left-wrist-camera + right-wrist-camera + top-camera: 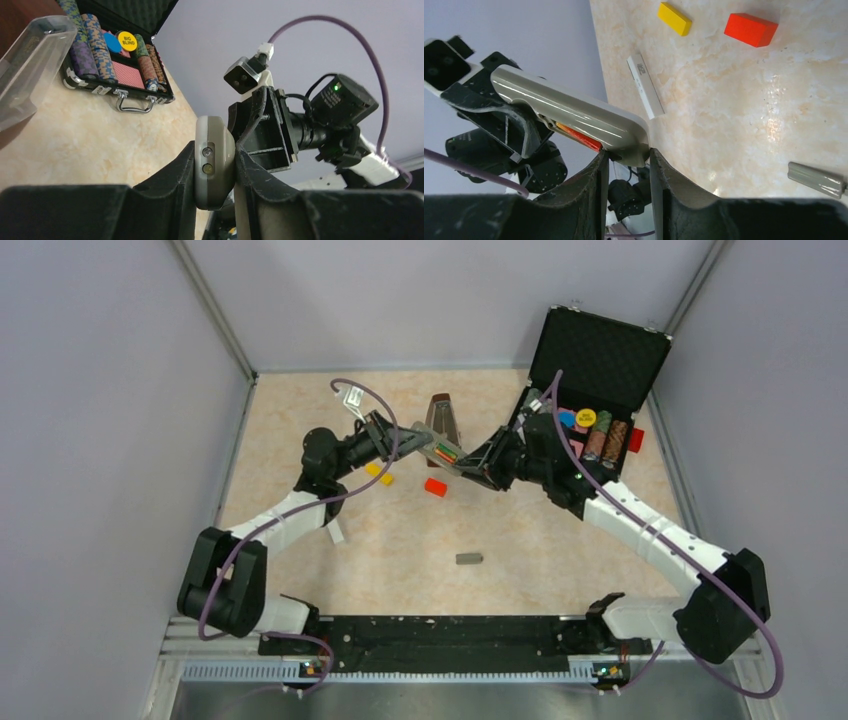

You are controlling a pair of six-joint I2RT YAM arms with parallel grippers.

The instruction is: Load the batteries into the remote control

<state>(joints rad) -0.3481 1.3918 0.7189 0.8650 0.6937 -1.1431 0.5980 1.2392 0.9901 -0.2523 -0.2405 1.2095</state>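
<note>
1. Shows, from above, a grey remote control (440, 450) lifted off the beige surface (540, 540), bridging the gap between the left arm (290, 510) and the right arm (650, 530), towards the far side.
2. Left jaws: clamped on one end of the remote control. From the left wrist, shows its rounded end face squeezed from both sides, two small round dots facing the camera.
3. Right jaws: clamped on the opposite end, a corner of the grey body pinched between two black fingers (584, 190).
4. In the open recess, seen from above: the batteries (445, 452), one red-orange streak and one green streak side by side. From the right wrist, only the red-orange battery (579, 136) peeking out along the lower edge, the green one hidden.
5. Flat on the surface, well apart from the remote control and nearer the arm bases: the matching grey cover (469, 559).
6. Just on the near side of the held remote control: a chunky red block (435, 487). To its left, a yellow block (379, 473). Nearer the arm bases than those, near the left arm, a slim white bar (645, 86), lying flat.
7. At the far right corner, behind the right arm: an open black case (600, 350) with stacked poker chips.
8. Just beyond the remote control: a dark brown upright object (438, 415), kind unclear.
</note>
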